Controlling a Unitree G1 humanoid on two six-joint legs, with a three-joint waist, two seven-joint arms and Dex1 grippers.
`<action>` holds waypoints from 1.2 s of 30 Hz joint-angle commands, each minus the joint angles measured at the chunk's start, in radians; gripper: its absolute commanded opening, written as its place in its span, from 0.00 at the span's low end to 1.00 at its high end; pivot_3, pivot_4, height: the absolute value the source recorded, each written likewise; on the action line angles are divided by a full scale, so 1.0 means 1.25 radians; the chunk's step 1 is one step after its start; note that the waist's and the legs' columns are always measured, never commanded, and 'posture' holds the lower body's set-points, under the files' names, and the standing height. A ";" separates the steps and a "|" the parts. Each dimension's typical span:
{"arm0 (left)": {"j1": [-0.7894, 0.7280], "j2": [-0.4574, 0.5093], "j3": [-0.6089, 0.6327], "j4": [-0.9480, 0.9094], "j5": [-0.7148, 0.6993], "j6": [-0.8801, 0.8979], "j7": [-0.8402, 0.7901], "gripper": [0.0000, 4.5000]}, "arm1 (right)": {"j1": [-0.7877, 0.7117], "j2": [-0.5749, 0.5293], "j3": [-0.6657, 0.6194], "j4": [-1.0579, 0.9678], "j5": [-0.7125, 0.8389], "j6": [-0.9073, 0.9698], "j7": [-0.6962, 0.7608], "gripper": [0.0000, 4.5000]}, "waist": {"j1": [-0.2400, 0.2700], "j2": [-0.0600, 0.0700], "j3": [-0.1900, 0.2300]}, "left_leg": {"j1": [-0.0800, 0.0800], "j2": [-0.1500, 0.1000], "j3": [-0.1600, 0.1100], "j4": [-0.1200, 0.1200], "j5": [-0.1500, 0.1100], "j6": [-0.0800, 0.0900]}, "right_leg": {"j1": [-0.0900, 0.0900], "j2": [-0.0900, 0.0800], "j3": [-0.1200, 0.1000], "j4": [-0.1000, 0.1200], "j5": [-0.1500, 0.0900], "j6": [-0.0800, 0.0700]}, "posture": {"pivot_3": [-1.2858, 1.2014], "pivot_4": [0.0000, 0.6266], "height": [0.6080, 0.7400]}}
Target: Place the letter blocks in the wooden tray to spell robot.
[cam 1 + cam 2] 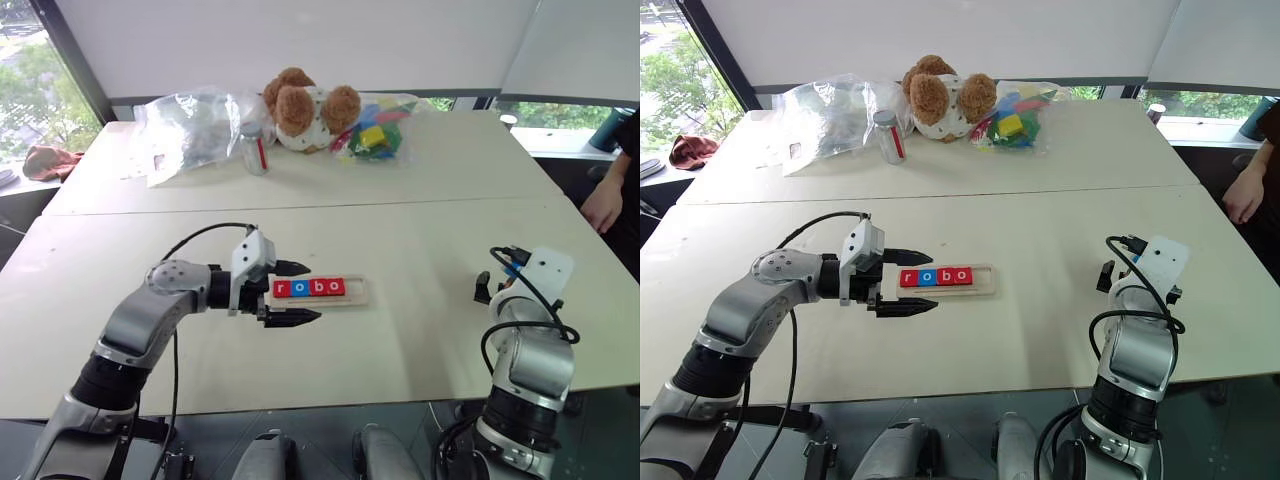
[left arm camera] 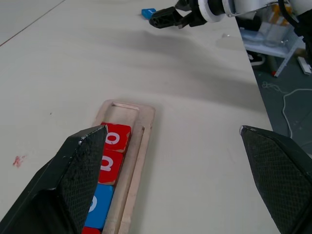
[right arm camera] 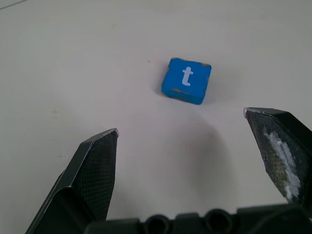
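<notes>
From the head views, the left tool (image 1: 292,294) stood released, straddling the near end of the wooden tray (image 1: 358,292) with four tiles (image 1: 309,288) (r, o, b, o). From the right wrist, the right tool (image 3: 195,161) spread wide, the blue t tile (image 3: 186,81) just ahead on the counter (image 3: 73,58).

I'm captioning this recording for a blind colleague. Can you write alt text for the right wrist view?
A blue letter block with a white "t" lies flat on the pale table, just ahead of the right end effector. Its two black fingers stand wide open and touch nothing.
</notes>
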 commanded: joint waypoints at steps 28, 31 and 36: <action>0.009 0.017 0.024 -0.012 0.002 -0.013 0.019 1.00 | -0.073 -0.147 0.036 0.355 0.166 -0.283 -0.049 0.27 | 0.001 -0.003 -0.002 | 0.002 0.000 -0.001 0.000 0.000 0.001 | 0.005 0.000 -0.001 -0.003 0.000 0.000 | 0.52 0.24 1.00; 0.012 0.031 0.028 -0.006 0.005 -0.019 0.007 1.00 | -0.045 -0.140 0.137 0.201 0.192 -0.203 0.027 0.27 | -0.006 -0.002 -0.001 | 0.002 0.001 -0.001 -0.001 0.000 0.001 | 0.003 0.000 -0.001 -0.003 0.000 0.000 | 0.52 0.24 1.00; 0.008 0.053 0.026 0.025 0.026 -0.044 -0.007 1.00 | 0.000 -0.054 0.229 -0.001 0.242 -0.001 0.044 0.27 | -0.017 -0.001 -0.001 | 0.001 0.003 -0.001 -0.002 0.000 0.001 | 0.002 0.002 0.000 -0.002 0.000 0.000 | 0.52 0.24 1.00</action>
